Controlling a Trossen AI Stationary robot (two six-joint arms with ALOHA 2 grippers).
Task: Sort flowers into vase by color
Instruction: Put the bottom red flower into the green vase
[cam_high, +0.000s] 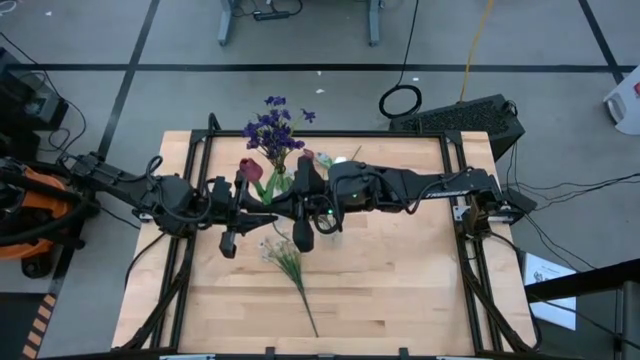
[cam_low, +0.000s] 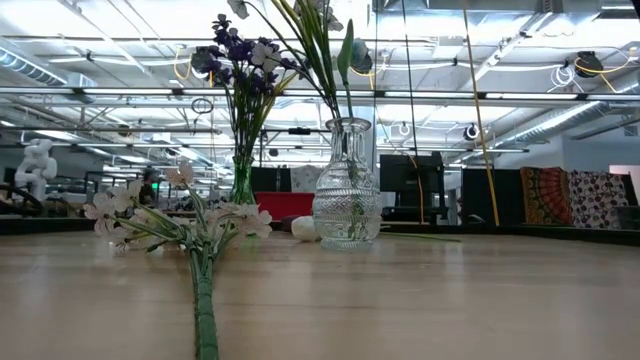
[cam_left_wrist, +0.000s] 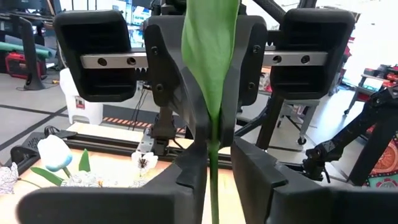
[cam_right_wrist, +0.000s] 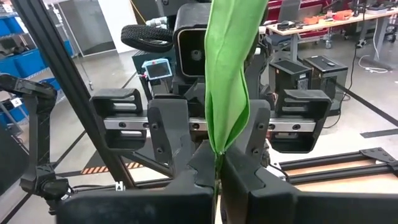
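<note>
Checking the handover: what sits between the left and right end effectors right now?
A green-leafed flower stem runs between the left end effector and the right end effector, which is shut on it; both wrist views show it.

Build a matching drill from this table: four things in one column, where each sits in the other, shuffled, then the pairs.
1. purple flowers
2. pale spray
3. green leaf
4. clear glass vase

A. lying flat on the table
B. clamped in the right tool, facing the left tool
C. standing in the narrow vase
D. upright, stems inside

Pairs: 1-C, 2-A, 3-B, 4-D
</note>
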